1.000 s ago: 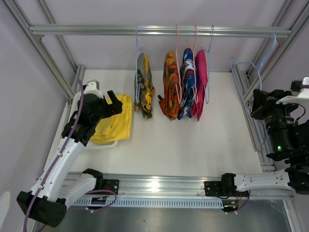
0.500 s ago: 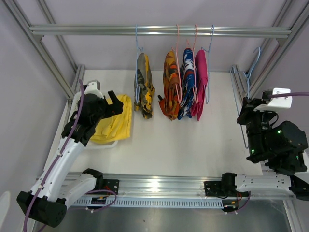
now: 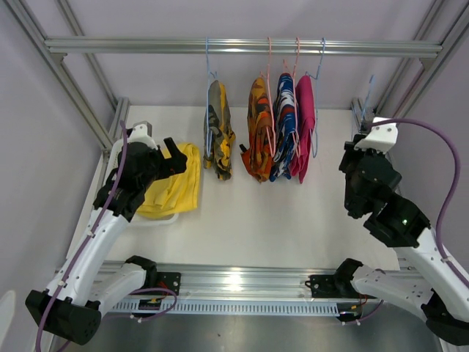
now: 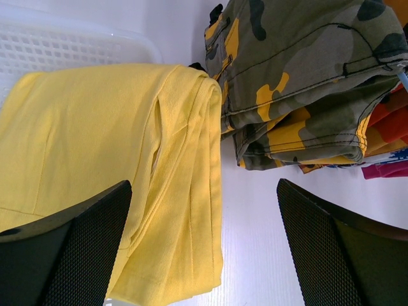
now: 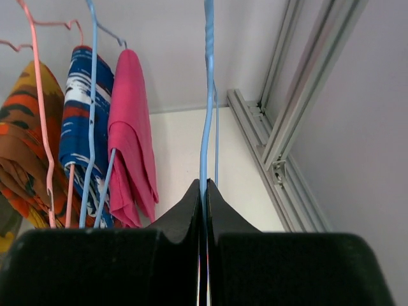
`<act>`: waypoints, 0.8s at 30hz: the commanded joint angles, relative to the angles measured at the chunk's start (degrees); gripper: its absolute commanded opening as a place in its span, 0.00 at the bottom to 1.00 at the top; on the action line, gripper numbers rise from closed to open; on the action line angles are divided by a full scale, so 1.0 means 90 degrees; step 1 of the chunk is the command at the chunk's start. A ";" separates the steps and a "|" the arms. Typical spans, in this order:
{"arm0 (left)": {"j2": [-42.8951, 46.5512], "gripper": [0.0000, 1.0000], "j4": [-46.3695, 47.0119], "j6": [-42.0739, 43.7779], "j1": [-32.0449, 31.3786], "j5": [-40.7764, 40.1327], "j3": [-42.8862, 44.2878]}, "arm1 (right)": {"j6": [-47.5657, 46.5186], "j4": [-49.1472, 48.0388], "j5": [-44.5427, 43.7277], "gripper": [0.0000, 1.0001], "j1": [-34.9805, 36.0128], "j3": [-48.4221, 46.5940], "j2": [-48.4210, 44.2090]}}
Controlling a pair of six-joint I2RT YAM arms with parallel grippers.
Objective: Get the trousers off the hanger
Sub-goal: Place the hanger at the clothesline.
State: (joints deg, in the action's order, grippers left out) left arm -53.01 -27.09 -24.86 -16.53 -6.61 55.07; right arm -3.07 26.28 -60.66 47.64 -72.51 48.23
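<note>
Four trousers hang on hangers from the top rail [image 3: 242, 47]: camouflage [image 3: 218, 130], orange patterned [image 3: 258, 132], blue-red-white [image 3: 284, 121] and magenta [image 3: 305, 125]. The plain yellow trousers [image 3: 176, 189] lie off any hanger at the left, partly over a white basket [image 3: 157, 220]. My left gripper [image 3: 172, 158] hovers open above them; in the left wrist view the yellow cloth [image 4: 127, 166] lies between and below the fingers [image 4: 70, 255], with nothing gripped. My right gripper [image 5: 205, 185] is shut on the wire of a bare blue hanger [image 5: 208, 95], right of the magenta trousers [image 5: 131, 140].
Aluminium frame posts and a floor rail [image 5: 306, 95] run close along the right of my right gripper [image 3: 357, 158]. The camouflage trousers [image 4: 299, 83] hang just beyond the yellow ones. The white basket's mesh wall [image 4: 64, 48] shows behind the yellow cloth.
My right arm has swung in from the right frame toward the table, carrying the bare blue hanger. The left arm and the yellow trousers have not moved.
</note>
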 commanded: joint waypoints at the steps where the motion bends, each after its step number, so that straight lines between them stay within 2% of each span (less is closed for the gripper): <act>1: 0.0031 0.99 0.0198 0.0126 0.0050 0.0168 -0.0035 | 0.0166 -0.0583 0.0919 0.00 -0.0409 0.0205 -0.0036; 11: 0.0012 0.99 0.0159 0.0135 0.0050 0.0139 -0.0015 | -0.0859 -0.2451 0.1711 0.00 -0.0859 0.0644 0.0247; 24: 0.0060 0.99 0.0139 0.0116 0.0060 0.0187 -0.0015 | -0.0470 -0.2315 0.3009 0.00 -0.2186 0.0089 0.0871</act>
State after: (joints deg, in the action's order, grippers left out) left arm -53.21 -27.11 -24.86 -16.53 -5.78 55.07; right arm -8.47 7.90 -37.74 29.76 -68.18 55.72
